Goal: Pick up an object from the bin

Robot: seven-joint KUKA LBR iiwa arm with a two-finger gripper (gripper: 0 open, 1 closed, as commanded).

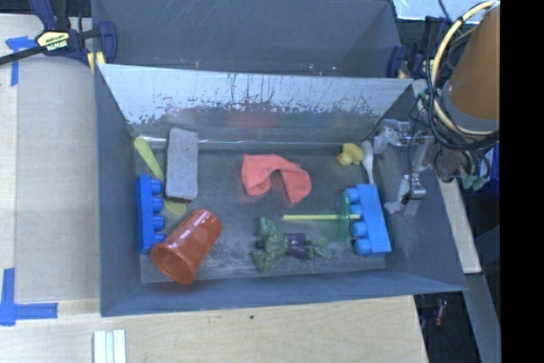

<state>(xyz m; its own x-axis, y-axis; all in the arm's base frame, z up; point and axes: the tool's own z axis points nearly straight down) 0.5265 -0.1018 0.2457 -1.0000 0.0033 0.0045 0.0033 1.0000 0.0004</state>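
Observation:
My gripper (387,187) hangs over the bin's right end, against the right wall. Its two fingers stand apart, open, with nothing between them. Just below and to its left lies a blue toy brick (367,221) with studs. A small yellow thing (349,154) sits beside the left finger, toward the back wall. A thin yellow-green stick (314,218) runs from the blue brick toward the middle of the bin.
A red cloth (274,176) lies mid-bin, and a green toy figure (285,246) sits at the front. At the left are an orange cup (187,246) on its side, a grey block (182,162), a long blue brick (150,211) and a yellow strip (149,157).

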